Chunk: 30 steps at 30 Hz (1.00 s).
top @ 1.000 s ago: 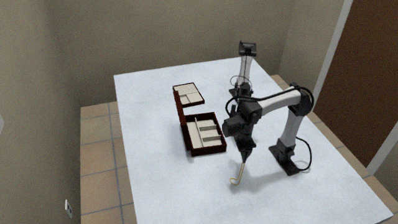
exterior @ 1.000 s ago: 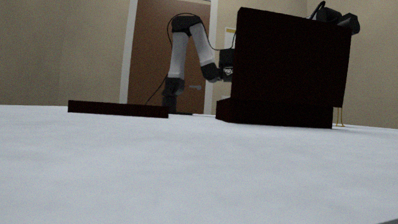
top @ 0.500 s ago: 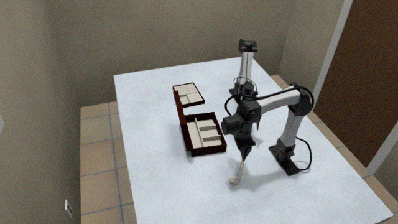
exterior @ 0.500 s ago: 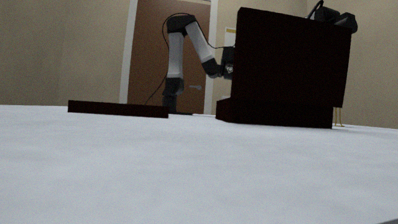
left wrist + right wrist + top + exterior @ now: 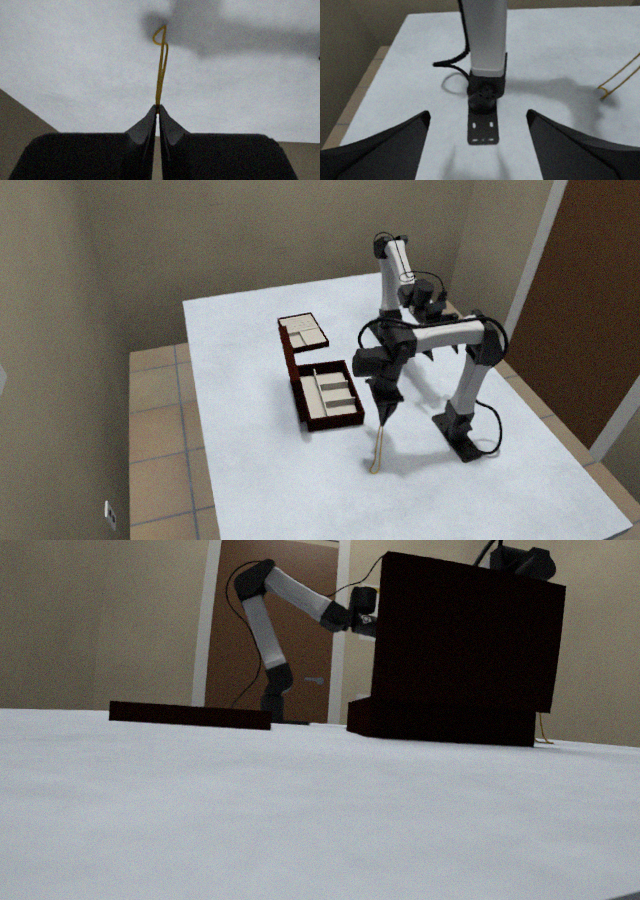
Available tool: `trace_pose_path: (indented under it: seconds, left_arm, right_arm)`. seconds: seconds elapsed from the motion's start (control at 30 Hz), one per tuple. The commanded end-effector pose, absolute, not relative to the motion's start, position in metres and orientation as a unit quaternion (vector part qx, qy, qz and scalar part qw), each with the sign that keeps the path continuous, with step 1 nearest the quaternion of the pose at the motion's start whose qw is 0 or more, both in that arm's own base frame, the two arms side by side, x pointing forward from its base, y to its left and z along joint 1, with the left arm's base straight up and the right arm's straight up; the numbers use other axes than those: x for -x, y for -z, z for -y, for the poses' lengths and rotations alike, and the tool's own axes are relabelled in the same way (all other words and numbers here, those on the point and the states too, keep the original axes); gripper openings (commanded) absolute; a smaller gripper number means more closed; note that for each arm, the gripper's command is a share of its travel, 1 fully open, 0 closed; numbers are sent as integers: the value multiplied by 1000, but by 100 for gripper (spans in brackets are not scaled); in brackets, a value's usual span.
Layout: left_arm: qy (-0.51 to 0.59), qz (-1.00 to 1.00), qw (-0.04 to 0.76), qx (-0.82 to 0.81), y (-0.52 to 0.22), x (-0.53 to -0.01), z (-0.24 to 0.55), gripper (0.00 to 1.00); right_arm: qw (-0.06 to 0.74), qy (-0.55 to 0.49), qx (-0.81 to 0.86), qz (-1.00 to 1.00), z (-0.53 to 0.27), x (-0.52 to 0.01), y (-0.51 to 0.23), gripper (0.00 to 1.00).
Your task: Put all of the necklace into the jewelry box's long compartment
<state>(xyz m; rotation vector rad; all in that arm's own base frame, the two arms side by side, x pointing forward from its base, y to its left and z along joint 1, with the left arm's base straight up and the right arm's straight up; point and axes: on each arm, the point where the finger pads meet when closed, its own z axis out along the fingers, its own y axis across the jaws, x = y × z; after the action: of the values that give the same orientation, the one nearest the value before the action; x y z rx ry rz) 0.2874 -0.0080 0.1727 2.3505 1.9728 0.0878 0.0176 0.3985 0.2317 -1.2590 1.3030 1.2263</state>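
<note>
The gold necklace [image 5: 374, 471] [image 5: 541, 726] [image 5: 160, 80] [image 5: 621, 82] hangs down in a narrow, doubled strand from my left gripper [image 5: 382, 425] [image 5: 157, 107]. That gripper is shut on it, in front of the jewelry box [image 5: 335, 422] [image 5: 440, 722]. The necklace's lower end is at or close to the table; contact is unclear. The box's long compartment [image 5: 311, 397] runs beside the raised lid [image 5: 289, 352] [image 5: 465, 640] and looks empty. My right gripper [image 5: 442, 352] is open and empty, raised behind the left arm in the top view. No bangles are visible.
A shallow dark-rimmed tray [image 5: 312, 347] [image 5: 190, 715] with pale compartments lies beyond the box in the top view. Short dividers form smaller compartments on the arms' side of the box. The left arm's base [image 5: 457, 435] [image 5: 482, 134] stands near the table's edge.
</note>
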Motion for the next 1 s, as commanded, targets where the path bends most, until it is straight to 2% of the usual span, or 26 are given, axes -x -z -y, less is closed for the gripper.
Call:
trace_pose_path:
  seconds: [0.0,0.13,0.3,0.63,0.97]
  left_arm:
    - [-78,-656,85,-746,-199,-303,22,0]
    - [-95,-657,105,-741,-206,-308,42,0]
    - [-108,-657,121,-736,-211,-313,56,0]
    - [-152,-651,168,-725,-224,-331,118,0]
    - [-185,-639,210,-716,-239,-341,164,0]
  right_arm:
    - [446,-566,477,-503,-384,6,-317,100]
    - [506,-625,389,-450,-351,-22,-412,100]
    - [535,-609,380,-447,-326,-48,-430,100]
    - [614,-503,356,-494,-247,-127,-428,100]
    - [652,-419,325,-542,-188,-154,-416,100]
